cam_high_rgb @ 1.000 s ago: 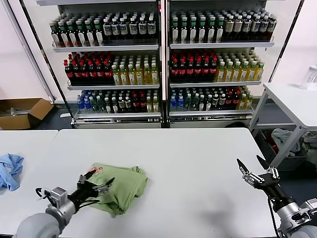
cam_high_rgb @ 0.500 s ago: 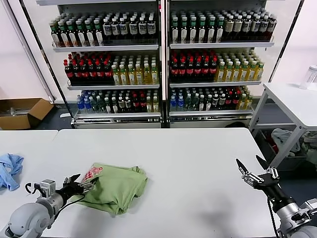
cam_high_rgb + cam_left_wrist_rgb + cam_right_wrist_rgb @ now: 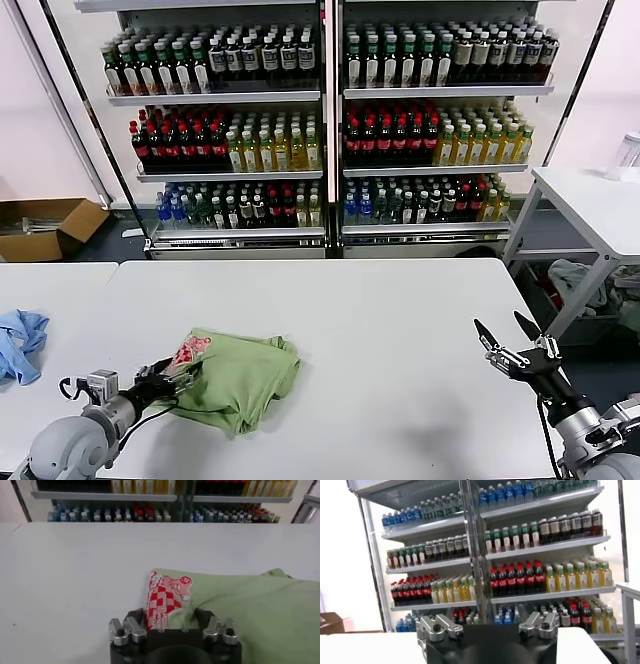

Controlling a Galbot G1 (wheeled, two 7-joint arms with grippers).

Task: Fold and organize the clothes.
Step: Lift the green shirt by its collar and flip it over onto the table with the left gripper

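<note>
**Left gripper at the shirt's printed edge; right gripper waits**

The shirt (image 3: 235, 378), light green, lies bunched and partly folded on the white table (image 3: 380, 330), directly ahead of the left gripper (image 3: 170, 377). Its red-and-white checkered patch sits between the jaws in the wrist view. The jaws straddle that edge; they do not yet pinch the cloth.

The fabric looks soft, light and limp. It will likely sag and drag rather than keep its shape. A doubled edge or seam beside the print seems the best hold, taking several layers.

The right gripper (image 3: 512, 347) hovers well apart over bare table, jaws spread, holding nothing.
</note>
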